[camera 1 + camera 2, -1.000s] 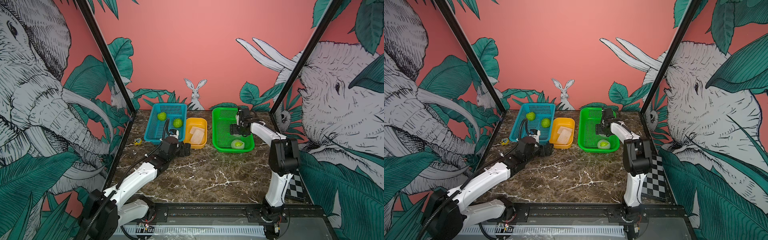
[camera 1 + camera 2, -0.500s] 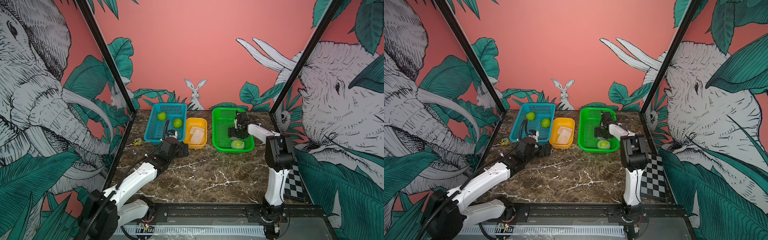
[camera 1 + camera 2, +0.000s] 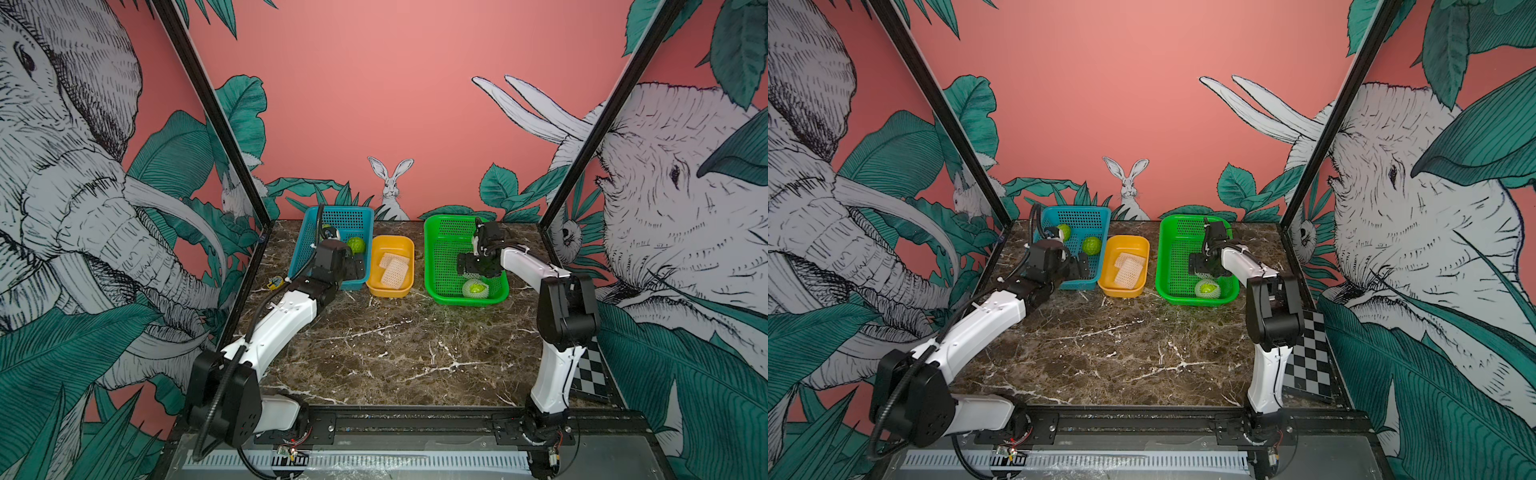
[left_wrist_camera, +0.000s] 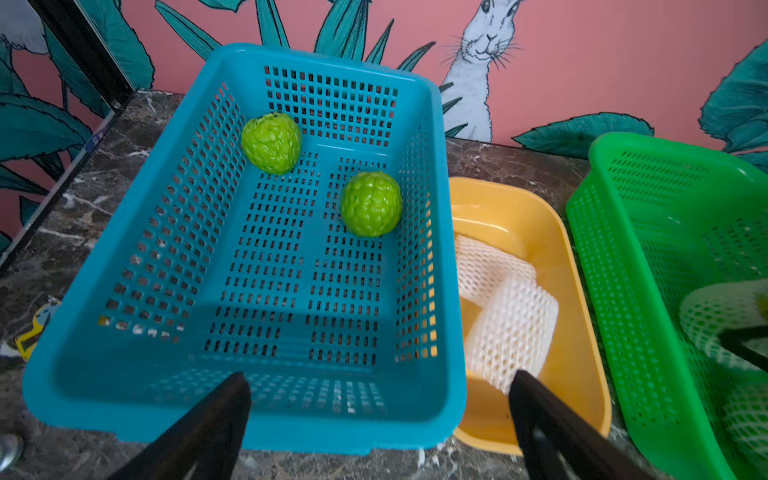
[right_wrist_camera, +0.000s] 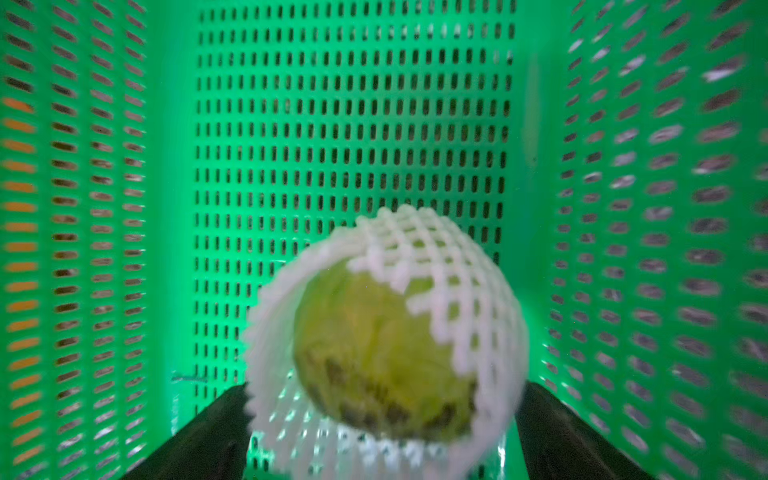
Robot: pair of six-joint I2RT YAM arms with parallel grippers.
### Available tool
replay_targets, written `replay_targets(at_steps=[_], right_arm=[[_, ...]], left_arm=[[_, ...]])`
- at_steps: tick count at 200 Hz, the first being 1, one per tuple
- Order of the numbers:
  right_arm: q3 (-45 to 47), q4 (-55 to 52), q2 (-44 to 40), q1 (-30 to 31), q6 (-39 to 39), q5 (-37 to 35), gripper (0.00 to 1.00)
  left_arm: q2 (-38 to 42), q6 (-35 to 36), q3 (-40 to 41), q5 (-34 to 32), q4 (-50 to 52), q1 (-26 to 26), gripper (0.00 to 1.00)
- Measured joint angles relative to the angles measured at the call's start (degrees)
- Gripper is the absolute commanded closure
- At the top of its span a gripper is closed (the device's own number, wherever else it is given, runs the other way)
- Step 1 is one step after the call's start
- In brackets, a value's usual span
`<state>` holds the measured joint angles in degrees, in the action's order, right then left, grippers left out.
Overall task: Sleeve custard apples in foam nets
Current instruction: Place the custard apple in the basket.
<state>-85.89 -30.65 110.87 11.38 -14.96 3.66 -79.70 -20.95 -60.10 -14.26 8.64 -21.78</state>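
the left gripper (image 4: 380, 415) hangs over the near rim of the blue basket (image 4: 124, 395), its two black wedge-shaped fingers spread wide. the basket is rigid plastic, rectangular with rounded corners, floor and walls pierced by rows of small slots. two bare fruits lie apart on its floor toward the far end: a heart-shaped custard apple (image 4: 272, 142) and a round custard apple (image 4: 371, 203) by the wall beside the yellow tub (image 4: 577, 332), both glossy bright green with pebbled, scaly skin. the tub is smooth, solid plastic and holds two flattened foam nets (image 4: 511, 328), off-white diamond mesh, one overlapping the other.

the right gripper (image 5: 384, 388) reaches into the green basket (image 5: 345, 124), slotted like the blue one. its fingers stand wide on either side of a netted custard apple (image 5: 382, 332), stretched mesh over most of it, one open end showing yellow-green skin; the view is blurred, so i cannot tell whether the fingers press the foam or merely flank it. a second netted custard apple (image 3: 474, 288) rests at the basket's near end. all three containers sit on a dark, white-veined marble table (image 3: 395, 345).
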Motion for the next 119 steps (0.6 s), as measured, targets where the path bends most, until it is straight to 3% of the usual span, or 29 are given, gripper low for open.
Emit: replay_targets(at_steps=[56,119], right_arm=[[-1.38,-3.56,-11.65,0.00,1.25,-2.12,0.01],[-1.33,-2.25,-22.99,-0.07,-0.52,-2.99,0.01]], left_arm=[[-15.91,2.36,-14.25,2.38,-1.25,5.79,0.01],[-32.54,1.46,-27.23,8.72,-1.07,8.39,0.01]])
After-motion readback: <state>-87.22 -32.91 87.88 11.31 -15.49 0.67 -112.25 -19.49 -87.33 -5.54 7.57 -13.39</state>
